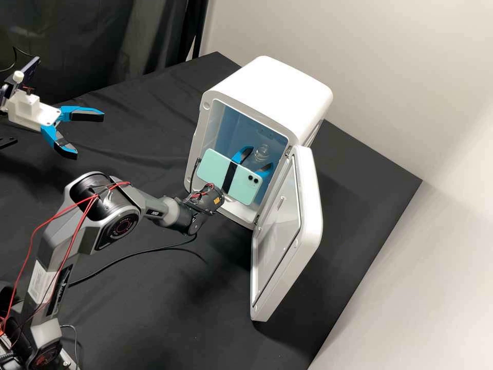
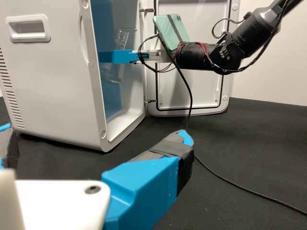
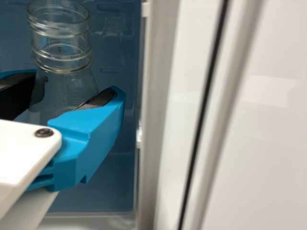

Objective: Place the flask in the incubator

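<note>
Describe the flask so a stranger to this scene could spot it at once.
Find the white incubator on the black bench, its door swung open. Inside its blue chamber is the flask, between the right gripper's blue fingers. It is the one clear glass thing there, with a ribbed screw-thread neck.

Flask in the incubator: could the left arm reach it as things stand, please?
Probably not. The right gripper is around the flask inside the incubator, and its arm and phone block much of the opening; the left gripper sits open, far off.
</note>
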`<state>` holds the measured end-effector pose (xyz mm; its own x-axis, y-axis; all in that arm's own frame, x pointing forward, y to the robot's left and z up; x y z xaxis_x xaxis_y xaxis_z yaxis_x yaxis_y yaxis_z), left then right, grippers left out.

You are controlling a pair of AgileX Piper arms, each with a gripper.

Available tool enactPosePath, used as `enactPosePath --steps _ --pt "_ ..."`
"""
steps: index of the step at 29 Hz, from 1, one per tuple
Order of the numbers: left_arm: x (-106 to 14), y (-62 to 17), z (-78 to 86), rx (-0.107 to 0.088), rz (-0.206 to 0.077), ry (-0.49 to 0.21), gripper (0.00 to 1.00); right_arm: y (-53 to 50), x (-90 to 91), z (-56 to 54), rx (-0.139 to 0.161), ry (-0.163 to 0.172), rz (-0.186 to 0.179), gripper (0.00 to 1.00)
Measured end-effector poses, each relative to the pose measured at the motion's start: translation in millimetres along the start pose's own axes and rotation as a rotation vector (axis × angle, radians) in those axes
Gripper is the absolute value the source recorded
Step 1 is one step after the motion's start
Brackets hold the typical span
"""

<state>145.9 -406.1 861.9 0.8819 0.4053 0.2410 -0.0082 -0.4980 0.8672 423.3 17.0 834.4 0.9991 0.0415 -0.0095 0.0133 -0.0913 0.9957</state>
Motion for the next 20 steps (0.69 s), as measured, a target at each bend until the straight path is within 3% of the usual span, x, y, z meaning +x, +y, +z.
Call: enactPosePath --steps 7,14,20 --pt "0.0 0.0 0.0 0.0 0.0 0.0 1.0 -6.4 11.0 -1.9 0.009 -0.012 -0.016 0.0" --pt "0.0 0.0 0.0 0.0 0.0 0.0 1.0 -14.0 21.3 -2.5 -0.001 -0.037 -0.048 0.0" --pt "0.0 0.0 0.0 0.0 0.0 0.0 1.0 -19.8 29.7 -5.1 0.001 -0.032 -0.057 0.0"
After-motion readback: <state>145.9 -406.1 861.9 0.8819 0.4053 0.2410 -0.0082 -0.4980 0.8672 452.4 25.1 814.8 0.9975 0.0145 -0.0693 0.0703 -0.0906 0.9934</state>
